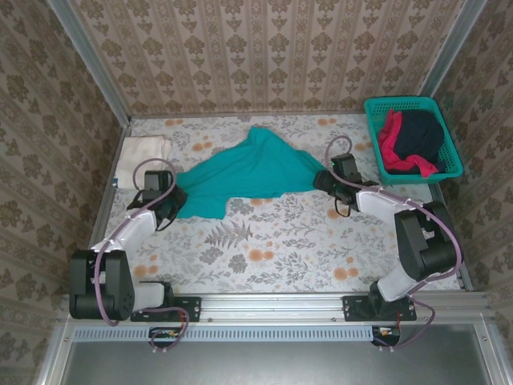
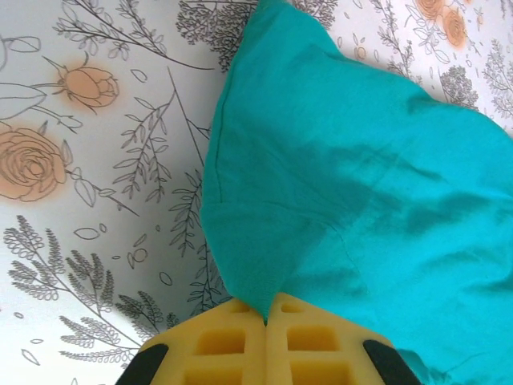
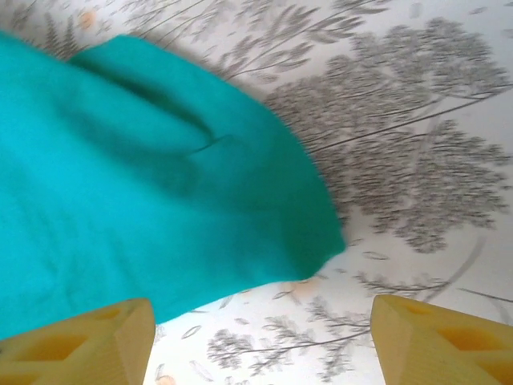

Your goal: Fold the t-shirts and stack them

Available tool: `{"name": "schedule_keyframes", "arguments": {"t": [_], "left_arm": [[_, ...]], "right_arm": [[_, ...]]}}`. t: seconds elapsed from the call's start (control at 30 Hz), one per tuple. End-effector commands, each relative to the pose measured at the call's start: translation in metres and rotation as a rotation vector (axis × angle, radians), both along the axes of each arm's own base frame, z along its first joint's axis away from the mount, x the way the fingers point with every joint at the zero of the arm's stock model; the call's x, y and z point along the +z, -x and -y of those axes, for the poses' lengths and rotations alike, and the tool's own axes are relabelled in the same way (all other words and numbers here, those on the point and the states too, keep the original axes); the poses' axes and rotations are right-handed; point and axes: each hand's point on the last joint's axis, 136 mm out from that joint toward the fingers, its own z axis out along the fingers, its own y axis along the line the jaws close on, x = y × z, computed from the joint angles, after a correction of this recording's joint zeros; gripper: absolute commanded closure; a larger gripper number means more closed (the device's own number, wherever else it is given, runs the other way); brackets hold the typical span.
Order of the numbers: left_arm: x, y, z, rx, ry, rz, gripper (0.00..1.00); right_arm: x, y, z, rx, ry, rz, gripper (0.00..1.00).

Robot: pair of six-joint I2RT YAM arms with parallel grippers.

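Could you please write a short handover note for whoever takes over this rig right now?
Left gripper: shut on a corner of the teal cloth t-shirt, lying crumpled.
Right gripper: open, at the shirt's other end, holding nothing.
Cream-white t-shirt looks folded, far left.
Red t-shirt and dark navy t-shirt sit in the teal plastic mesh basket.
To do: fold the teal one, stack it, then the basket's two.

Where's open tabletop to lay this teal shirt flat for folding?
The widest bare patch is the near half of the table, bordered by the teal shirt behind and the mounting rail in front. A narrower strip lies at the back between the cream shirt and the teal shirt's peak. Back right is crowded: basket and right gripper.
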Motion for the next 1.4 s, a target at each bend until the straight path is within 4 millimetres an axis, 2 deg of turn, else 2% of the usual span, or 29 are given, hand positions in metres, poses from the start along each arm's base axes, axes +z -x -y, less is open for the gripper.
{"name": "schedule_keyframes", "arguments": {"t": [0.0,0.1,0.2,0.3,0.47,0.57,0.7,0.8,0.97,1.07,1.23,1.37], "left_arm": [[0.003,-0.002,-0.005,-0.005,-0.013,-0.006,1.0],[0.002,-0.001,-0.007,-0.001,-0.017,-0.009,1.0],[0.001,0.001,-0.008,0.004,-0.017,-0.011,1.0],[-0.001,0.001,-0.007,-0.003,-0.015,-0.015,1.0],[0.0,0.004,-0.012,0.013,-0.021,-0.015,1.0],[0.0,0.007,-0.016,0.028,-0.019,-0.011,1.0],[0.0,0.007,-0.015,0.024,-0.009,-0.01,1.0],[-0.002,0.007,-0.015,0.025,-0.006,-0.013,1.0],[-0.003,0.008,-0.016,0.024,-0.008,-0.017,1.0],[-0.004,0.008,-0.016,0.025,-0.011,-0.018,1.0],[-0.004,0.008,-0.017,0.022,-0.022,-0.014,1.0],[-0.004,0.008,-0.017,0.021,-0.023,-0.013,1.0]], "right_arm": [[0.004,0.0,0.019,-0.138,-0.142,0.013,0.27],[-0.007,-0.001,0.028,-0.201,-0.26,0.009,0.29],[-0.014,-0.01,0.025,-0.158,-0.313,-0.026,0.38],[-0.021,-0.017,0.016,-0.097,-0.303,-0.066,0.43],[-0.036,-0.023,0.013,-0.068,-0.277,-0.126,0.54],[-0.039,-0.026,0.008,-0.025,-0.222,-0.136,0.56],[-0.043,-0.022,0.008,0.031,0.008,-0.191,0.57],[-0.046,-0.02,0.007,0.048,0.116,-0.222,0.58],[-0.049,-0.013,0.003,0.073,0.202,-0.258,0.58],[-0.051,-0.011,0.005,0.076,0.245,-0.268,0.5],[-0.043,-0.014,0.008,0.078,0.267,-0.256,0.47],[-0.047,-0.019,0.005,0.094,0.268,-0.271,0.47]]}}
